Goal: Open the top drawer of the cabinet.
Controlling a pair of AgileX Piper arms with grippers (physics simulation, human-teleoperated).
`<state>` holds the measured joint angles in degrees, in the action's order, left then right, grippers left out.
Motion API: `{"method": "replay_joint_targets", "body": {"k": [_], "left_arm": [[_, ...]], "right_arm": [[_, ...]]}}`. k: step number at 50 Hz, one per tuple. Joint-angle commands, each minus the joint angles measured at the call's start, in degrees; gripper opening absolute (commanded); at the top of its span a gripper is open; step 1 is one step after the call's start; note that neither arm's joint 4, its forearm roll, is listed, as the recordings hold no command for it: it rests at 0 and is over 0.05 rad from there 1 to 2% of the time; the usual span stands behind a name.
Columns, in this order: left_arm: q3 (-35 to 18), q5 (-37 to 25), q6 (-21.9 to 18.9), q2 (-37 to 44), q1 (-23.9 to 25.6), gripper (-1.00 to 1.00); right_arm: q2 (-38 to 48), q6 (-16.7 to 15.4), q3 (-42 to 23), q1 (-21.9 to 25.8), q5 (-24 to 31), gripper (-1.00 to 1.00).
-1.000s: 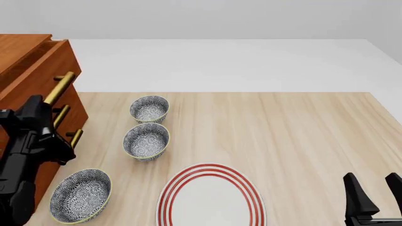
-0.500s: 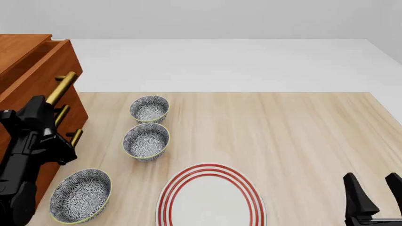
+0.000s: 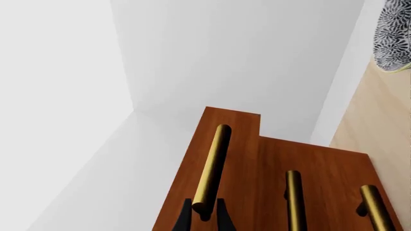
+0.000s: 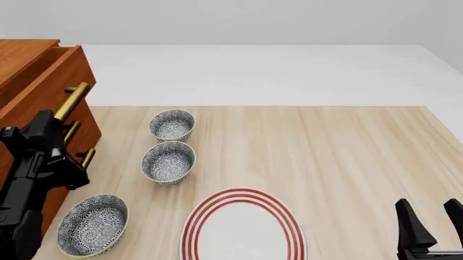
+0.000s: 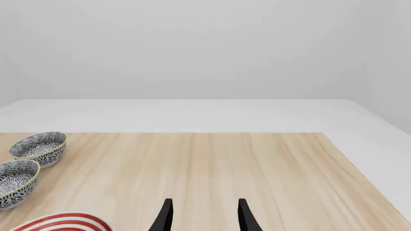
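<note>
At the far left, your left gripper (image 3: 203,216) is clamped on the near end of the brass bar handle (image 3: 212,168) of the top drawer (image 4: 45,81), which sticks out a little from the cabinet (image 4: 18,54). You are in the pulling step; I judge the next move is a straight pull outward. On the right, your right gripper (image 5: 203,214) waits with fingers apart above the table (image 4: 347,157).

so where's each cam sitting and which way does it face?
Front: fixed above and behind the arms, looking forward and down at the table; left gripper and right gripper show.
Left wrist: behind the left gripper, facing the cabinet; fingers straddle the top drawer's handle.
Right wrist: faces across the table; open fingertips show.
Front and right wrist share two bowls and the red-ringed plate.
</note>
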<state>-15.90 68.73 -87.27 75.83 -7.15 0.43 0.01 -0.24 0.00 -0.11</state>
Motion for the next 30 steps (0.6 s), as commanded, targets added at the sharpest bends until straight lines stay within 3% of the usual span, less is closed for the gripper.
{"method": "replay_joint_targets", "body": {"k": [1,19,20,30], "left_arm": [[3.66,-1.39,-0.30,-0.18,0.38,-1.00],[3.60,-2.82,0.06,-1.92,0.89,-1.00],[3.63,-2.72,-0.09,-2.61,0.95,1.00],[4.91,-3.18,-0.29,-5.50,0.93,1.00]], "right_arm": [[0.00,0.00,0.00,0.01,0.00,1.00],[0.00,0.01,0.00,0.00,0.00,1.00],[0.00,0.00,0.00,0.00,0.00,1.00],[-0.01,-0.01,0.00,-0.01,0.00,1.00]]}}
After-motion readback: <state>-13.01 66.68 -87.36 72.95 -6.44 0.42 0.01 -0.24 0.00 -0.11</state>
